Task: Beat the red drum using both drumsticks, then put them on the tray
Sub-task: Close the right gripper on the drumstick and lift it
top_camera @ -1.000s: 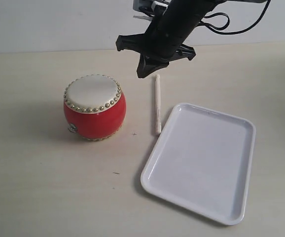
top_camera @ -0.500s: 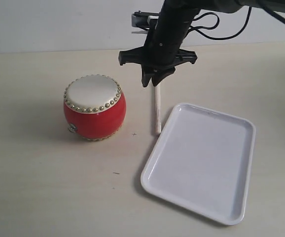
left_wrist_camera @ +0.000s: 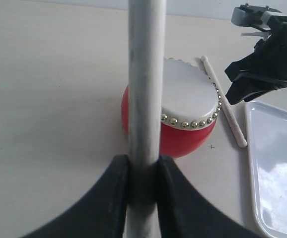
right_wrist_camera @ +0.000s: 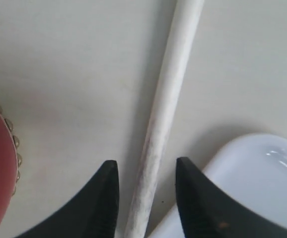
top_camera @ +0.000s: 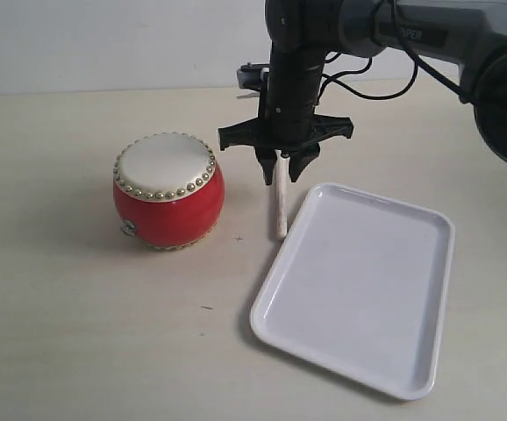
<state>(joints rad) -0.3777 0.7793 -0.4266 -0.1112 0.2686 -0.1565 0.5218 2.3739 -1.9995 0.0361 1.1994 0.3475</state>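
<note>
Right hand (top_camera: 282, 174), fingers apart, straddles a drumstick (top_camera: 280, 210) lying on the table (top_camera: 78, 333) between red drum (top_camera: 168, 202) and tray (top_camera: 359, 289), toward the far edge. Left hand (left_wrist_camera: 142, 166), toward the left edge, clamps the second drumstick (left_wrist_camera: 146, 74).

The right arm (top_camera: 293, 61) is a rounded black column hung from a grey link (top_camera: 446, 26) printed with white lettering, only partly readable. Thin black cables (top_camera: 350, 63) loop beside its wrist, and a small pale bracket (top_camera: 252, 74) sits at the back. A flat black crossbar (top_camera: 332, 129) spreads wide at its end and carries the right jaws, two short tapering black prongs; the left jaws are smooth, matte black curves.
</note>
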